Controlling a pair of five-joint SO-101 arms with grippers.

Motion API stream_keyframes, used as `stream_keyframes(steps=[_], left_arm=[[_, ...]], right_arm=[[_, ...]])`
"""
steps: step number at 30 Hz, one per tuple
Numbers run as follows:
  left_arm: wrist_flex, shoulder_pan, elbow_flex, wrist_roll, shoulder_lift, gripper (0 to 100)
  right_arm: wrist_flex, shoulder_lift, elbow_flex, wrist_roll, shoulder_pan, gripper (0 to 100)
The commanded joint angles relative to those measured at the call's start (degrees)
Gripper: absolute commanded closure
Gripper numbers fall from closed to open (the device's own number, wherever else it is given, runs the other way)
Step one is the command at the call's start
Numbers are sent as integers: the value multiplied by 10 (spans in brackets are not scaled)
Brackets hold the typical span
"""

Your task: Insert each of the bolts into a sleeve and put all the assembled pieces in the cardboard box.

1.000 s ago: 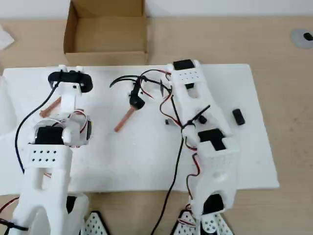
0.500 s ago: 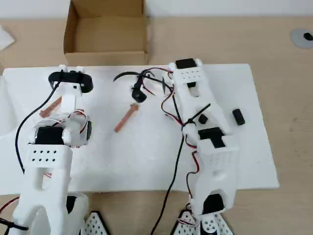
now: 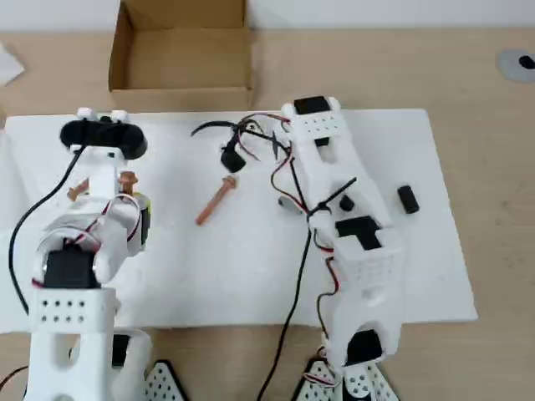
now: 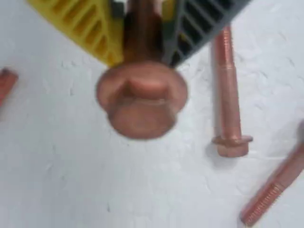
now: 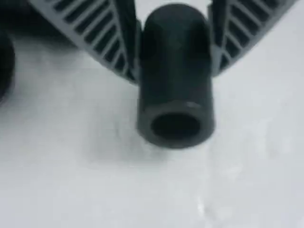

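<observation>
L gripper (image 4: 142, 50) pinches a copper bolt (image 4: 141, 99) w/ wide flanged head. Shank runs betw. the fingers, head out past the tips, over white mat (image 4: 61, 180). R gripper (image 5: 175, 66) clamps black sleeve (image 5: 175, 104), axis along fingers, open bore facing cam. Loose bolt (image 3: 216, 200) lies diagonal mid-mat.

Sleeve (image 3: 231, 159), seemingly, in right claw (image 3: 235, 147)

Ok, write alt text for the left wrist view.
The left gripper is shut on a copper bolt, its head facing the camera, over a white sheet. Another bolt lies loose on the sheet nearby, and a third's threaded end shows beyond it.
</observation>
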Motion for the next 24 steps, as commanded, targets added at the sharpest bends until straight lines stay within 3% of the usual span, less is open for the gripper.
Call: stream_keyframes(steps=[1,7,13,16,24], left_arm=[[-4,-3,-4,40,-35,990],[-4,-2,-4,62,-46,991],[-2,-4,-4,65,-44,991],[-4,-3,-4,100,-43,991],[-63,1,22,200,-44,987]], right_arm=[[32,-100,-72,-28,-1,989],[44,-195,-112,-73,0,989],[29,-303,-146,-196,-17,988],[33,-357,-139,-268,-21,988],[-89,-500,0,-309,-69,988]])
